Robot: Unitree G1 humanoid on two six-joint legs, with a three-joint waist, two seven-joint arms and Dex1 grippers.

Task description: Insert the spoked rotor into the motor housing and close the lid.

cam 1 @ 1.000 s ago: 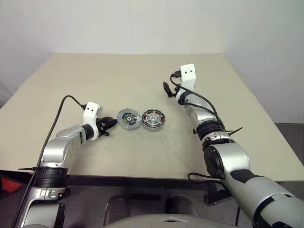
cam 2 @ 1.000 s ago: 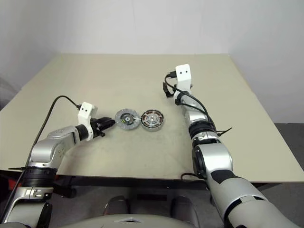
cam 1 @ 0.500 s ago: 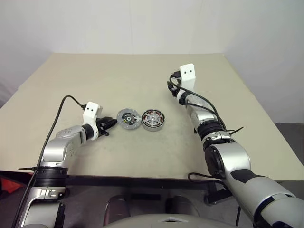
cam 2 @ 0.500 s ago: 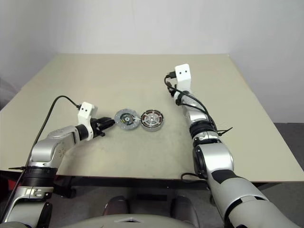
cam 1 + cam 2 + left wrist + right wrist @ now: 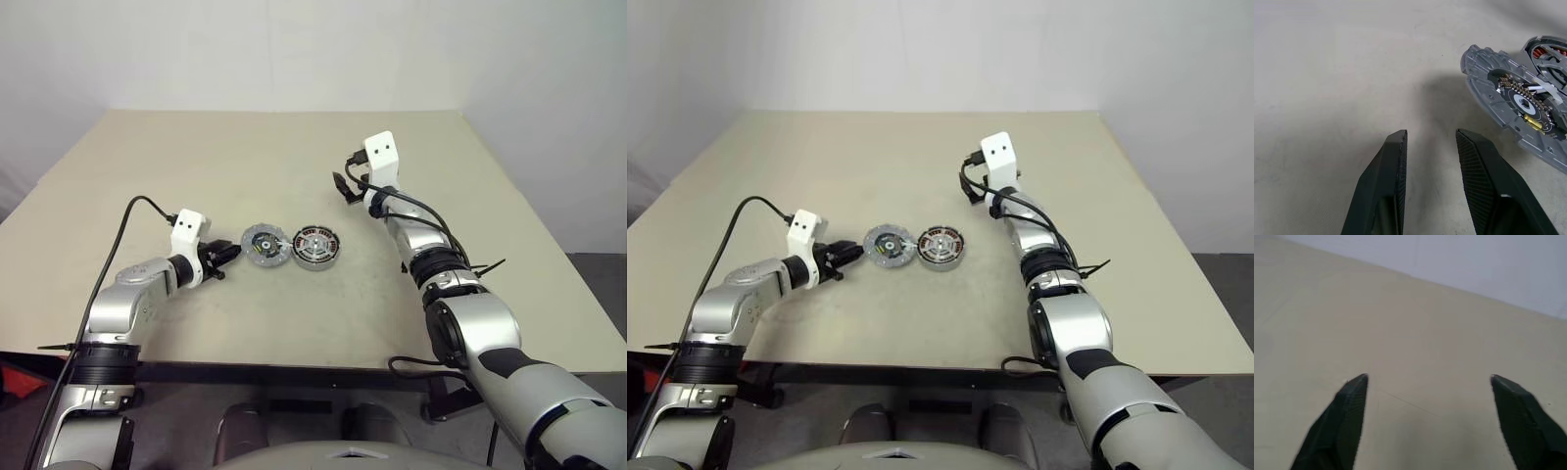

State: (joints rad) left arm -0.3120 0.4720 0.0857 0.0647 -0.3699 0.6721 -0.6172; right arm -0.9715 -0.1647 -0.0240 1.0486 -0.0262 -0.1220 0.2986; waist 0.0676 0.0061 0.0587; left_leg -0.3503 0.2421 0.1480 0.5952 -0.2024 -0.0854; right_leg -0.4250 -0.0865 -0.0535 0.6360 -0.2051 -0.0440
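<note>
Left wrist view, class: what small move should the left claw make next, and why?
Probably ease the left claw forward to the lid. Its fingers are apart and empty, just short of the lid, which lies inside-up beside the motor housing, not yet closing it.

obstacles: lid [image 5: 265, 245] + motor housing [image 5: 316, 247] touching, mid table [image 5: 245, 157] | elsewhere bare
</note>
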